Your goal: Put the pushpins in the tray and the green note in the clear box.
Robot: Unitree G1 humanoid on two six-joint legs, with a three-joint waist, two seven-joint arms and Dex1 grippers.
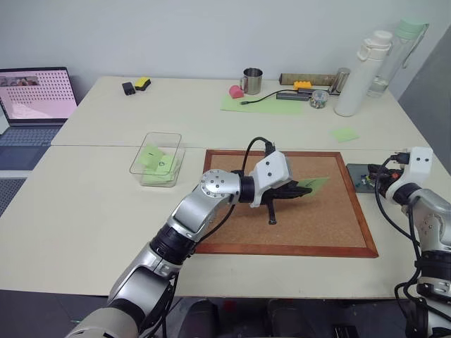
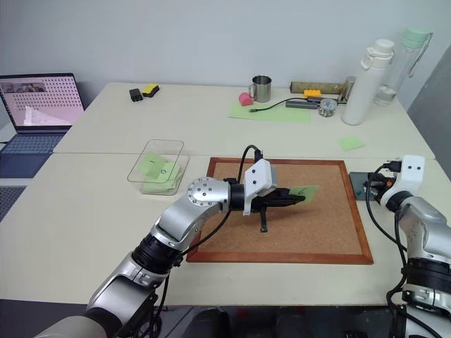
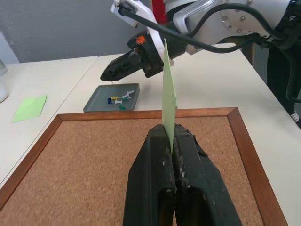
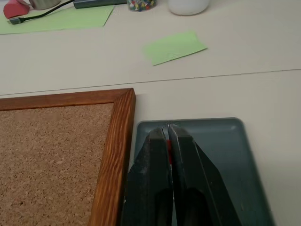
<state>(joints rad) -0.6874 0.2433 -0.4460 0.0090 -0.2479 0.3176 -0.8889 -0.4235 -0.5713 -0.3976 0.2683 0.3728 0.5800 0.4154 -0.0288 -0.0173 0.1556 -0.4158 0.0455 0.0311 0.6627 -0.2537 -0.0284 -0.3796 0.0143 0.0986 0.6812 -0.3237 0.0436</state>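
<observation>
Green note point(image 3: 168, 89) stands on edge, clamped in my left jaws point(image 3: 172, 137) above the corkboard point(image 3: 94, 165). My right jaws point(image 4: 168, 129) are pressed together over the tray point(image 4: 230, 141) beside the board's frame, a sliver of red between them. Clear box point(image 1: 156, 159) sits on the table point(image 1: 84, 211), well apart.

My right tool point(image 4: 168, 129), fingers pressed together over the tray point(image 4: 225, 136), hides part of the tray's floor; a sliver of red shows between them, too small to identify. My left tool point(image 3: 172, 136) covers the lower edge of the green note point(image 3: 168, 89), whose marks cannot be read edge-on.
</observation>
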